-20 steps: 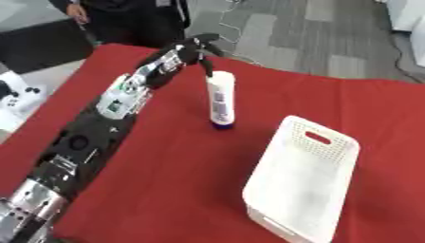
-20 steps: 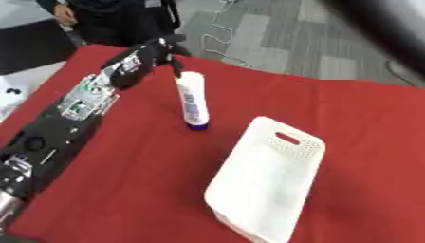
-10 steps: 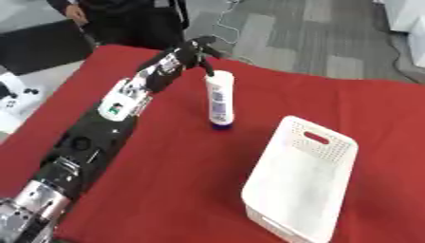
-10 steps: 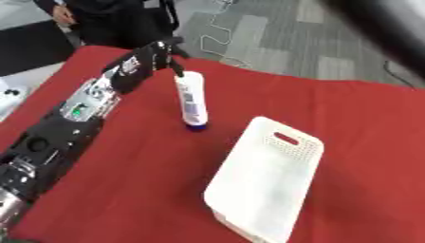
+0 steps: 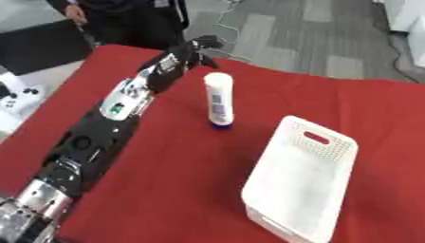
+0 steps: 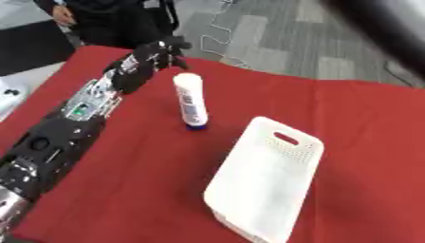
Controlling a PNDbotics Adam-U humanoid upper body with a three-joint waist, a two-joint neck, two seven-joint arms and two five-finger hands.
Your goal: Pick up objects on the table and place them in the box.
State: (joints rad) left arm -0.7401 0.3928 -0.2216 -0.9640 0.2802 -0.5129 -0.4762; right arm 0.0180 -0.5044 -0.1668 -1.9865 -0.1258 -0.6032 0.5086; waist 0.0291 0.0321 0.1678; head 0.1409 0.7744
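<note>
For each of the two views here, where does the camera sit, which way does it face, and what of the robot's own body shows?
Left eye view: in the robot's head, looking down and forward over the red table; the left arm runs from the lower left up to the left hand beside the white bottle.
Right eye view: same head, set slightly to the right, same downward aim; a dark blur crosses its upper right corner.
Shared: the arm, the upright bottle, the white box, the grey floor beyond.

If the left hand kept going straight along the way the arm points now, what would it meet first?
Probably nothing on the table: the left hand points toward the far edge of the red table, passing left of the upright white bottle. Depth is unclear.
</note>
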